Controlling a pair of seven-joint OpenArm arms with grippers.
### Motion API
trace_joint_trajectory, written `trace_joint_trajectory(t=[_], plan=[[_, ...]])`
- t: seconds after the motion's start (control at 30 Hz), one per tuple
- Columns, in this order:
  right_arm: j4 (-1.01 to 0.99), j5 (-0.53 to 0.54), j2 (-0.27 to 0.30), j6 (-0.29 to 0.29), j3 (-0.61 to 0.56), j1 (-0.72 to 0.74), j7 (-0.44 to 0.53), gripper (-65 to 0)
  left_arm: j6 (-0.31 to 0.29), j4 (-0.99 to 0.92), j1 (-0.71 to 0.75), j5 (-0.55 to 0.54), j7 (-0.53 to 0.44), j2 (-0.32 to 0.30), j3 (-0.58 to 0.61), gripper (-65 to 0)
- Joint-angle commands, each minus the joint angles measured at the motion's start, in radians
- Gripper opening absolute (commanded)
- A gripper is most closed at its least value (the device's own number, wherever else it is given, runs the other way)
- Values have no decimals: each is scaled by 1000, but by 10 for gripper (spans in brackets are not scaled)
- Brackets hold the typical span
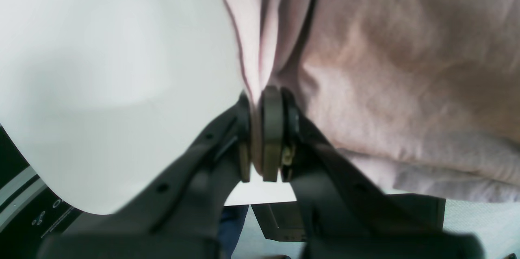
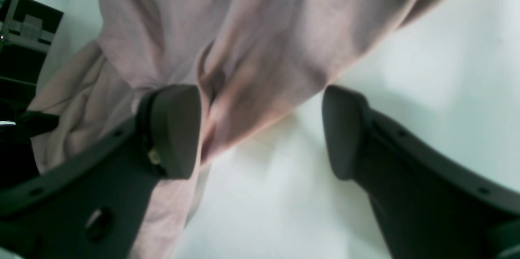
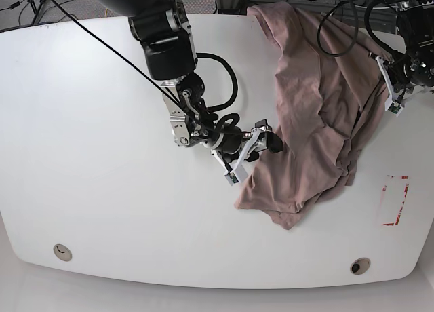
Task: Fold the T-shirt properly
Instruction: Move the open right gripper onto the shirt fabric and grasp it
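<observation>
1. Pincer of the left arm (image 1: 266,137), in the left wrist view: its dark pads are pressed together on a thin gathered fold of the soft, wrinkled, dusty pink-brown cotton T-shirt (image 1: 406,68). The fold rises from the pads towards the top of the view, with the broad white desk (image 1: 101,68) to its left. How much cloth sits between the pads is hidden, so it may be a single layer only.

2. In the right wrist view, the right pincer (image 2: 262,133) stands wide apart and grips nothing. One finger (image 2: 174,129) lies against the cloth; the other (image 2: 345,133) is over bare desk. The shirt's edge runs between them. The view is blurred, so seams are hard to tell.

3. In the base view, the shirt (image 3: 319,115) lies crumpled on the right half of the desk (image 3: 88,156), from the far edge down to a bunched near end. The right pincer (image 3: 261,144) is at its left edge, the left one (image 3: 392,88) at its right edge.

4. Risks: if the right pincer closes where it is, it may catch bunched layers instead of one hem and fold in the wrinkles. A strong pull by the left arm could slip its thin fold free. Collar and sleeves cannot be made out.
</observation>
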Motion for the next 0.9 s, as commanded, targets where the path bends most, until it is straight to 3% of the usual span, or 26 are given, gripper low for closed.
trace_joint_trajectory(t=[0.0, 0.23, 0.37, 0.87], plan=[[4, -17, -2, -14, -2, 3, -46, -206, -1, 18, -7, 2, 0, -18, -5, -633], [4, 5, -2, -14, -2, 0, -99, -206, -1, 18, -7, 2, 0, -18, -5, -633], [15, 57, -2, 21, 0, 0, -121, -206, -1, 16, -7, 2, 0, -18, -5, -633], [246, 69, 113, 30, 0, -28, -176, -206, -1, 15, -7, 2, 0, -18, -5, -633]])
